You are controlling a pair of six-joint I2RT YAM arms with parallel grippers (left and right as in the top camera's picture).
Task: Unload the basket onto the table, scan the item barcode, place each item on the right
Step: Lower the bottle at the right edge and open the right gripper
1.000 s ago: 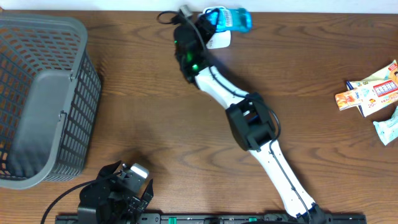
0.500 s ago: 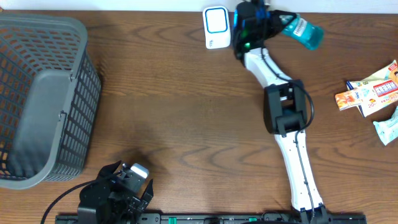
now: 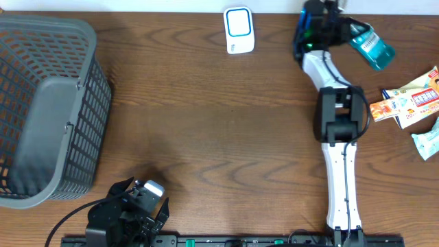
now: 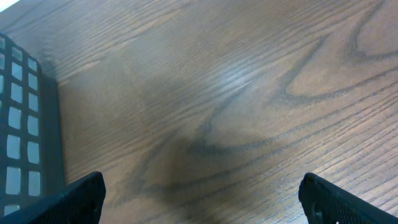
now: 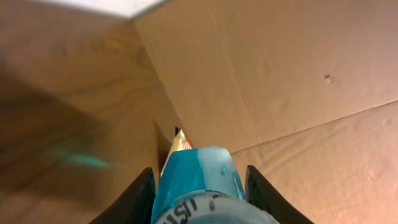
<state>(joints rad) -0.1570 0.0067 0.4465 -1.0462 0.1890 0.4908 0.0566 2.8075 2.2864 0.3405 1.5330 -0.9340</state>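
Gripping teal translucent plastic bottle point(image 3: 374, 48): right gripper point(image 3: 348, 33), jaws clamped on its sides | location: far edge of brown wooden table point(image 3: 206, 123), right of white blue-faced rectangular scanner point(image 3: 239, 29), well apart | left gripper point(image 3: 158, 209): jaws spread wide, holding nothing.

Teal bottle point(image 5: 199, 180) at bottom centre, pinched between dark jaws, one on either side, both touching it. Part of printed label with dark letters visible at lower edge. Small orange-white packet point(image 5: 180, 140) peeks out just beyond bottle top. Brown cardboard point(image 5: 280, 74) fills right and upper background; crease runs across it, small dark mark upper right. Blurred wooden bench point(image 5: 62, 124) at left. White strip point(image 5: 93, 5) along top left.
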